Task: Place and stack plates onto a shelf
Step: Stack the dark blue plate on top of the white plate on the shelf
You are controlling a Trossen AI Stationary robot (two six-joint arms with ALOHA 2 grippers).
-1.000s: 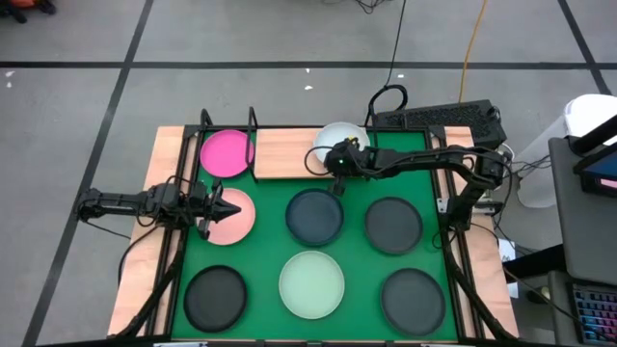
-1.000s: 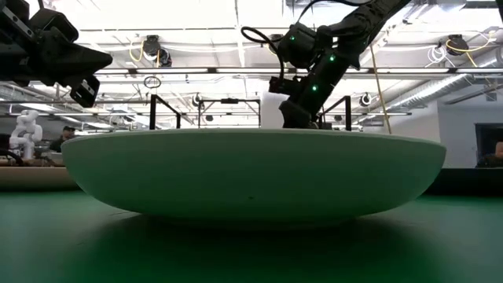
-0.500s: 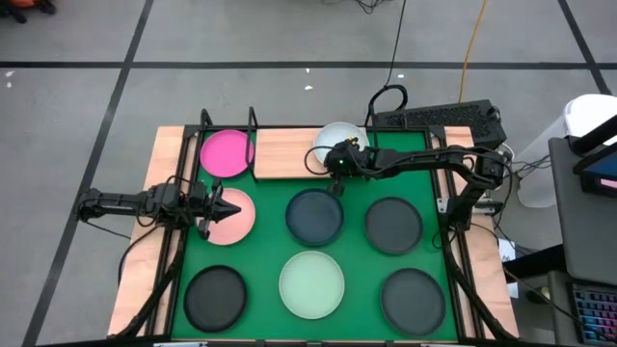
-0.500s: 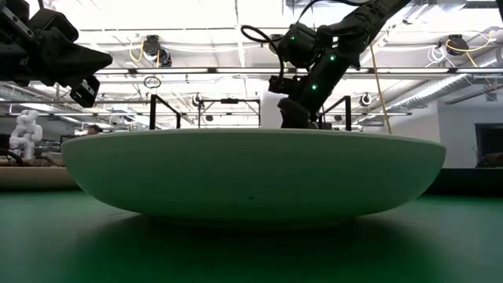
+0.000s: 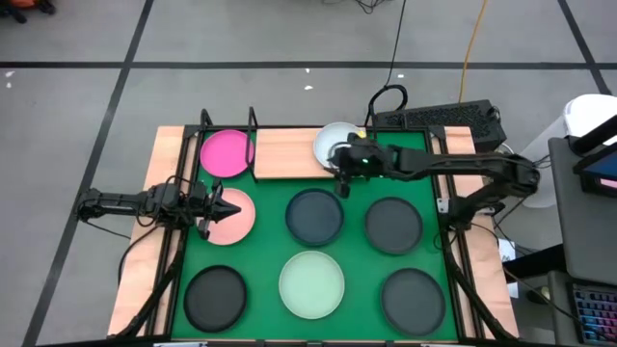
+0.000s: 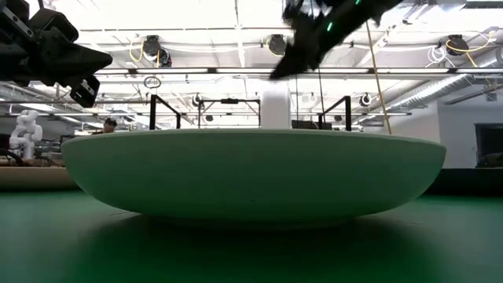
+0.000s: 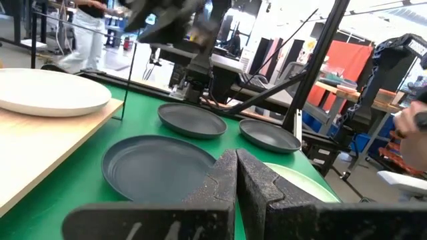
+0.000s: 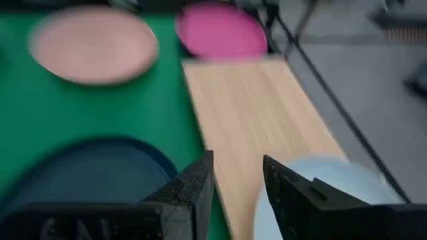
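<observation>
While the left gripper (image 5: 228,209) hangs shut and empty over the pink plate (image 5: 234,223), the right gripper (image 5: 339,177) gapes empty beside the white plate (image 5: 334,141).

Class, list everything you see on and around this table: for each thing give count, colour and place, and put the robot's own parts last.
Magenta plate: one, on the mat, left of the shelf.
White plate: one, on the shelf's right end.
Pale pink plate: one, on the mat's left side, under the left gripper's tip.
Mint green plate: one, front middle of the mat.
Dark grey plates: four on the mat, centre, right, front left, front right.
Shelf: one, light wood in a black wire frame, along the back edge.
Mat: one, green, covering the table.
Keyboard: one, black, behind the table's right corner.
Left gripper: shut, over the pale pink plate.
Right gripper: open, at the shelf's front edge beside the white plate.
</observation>
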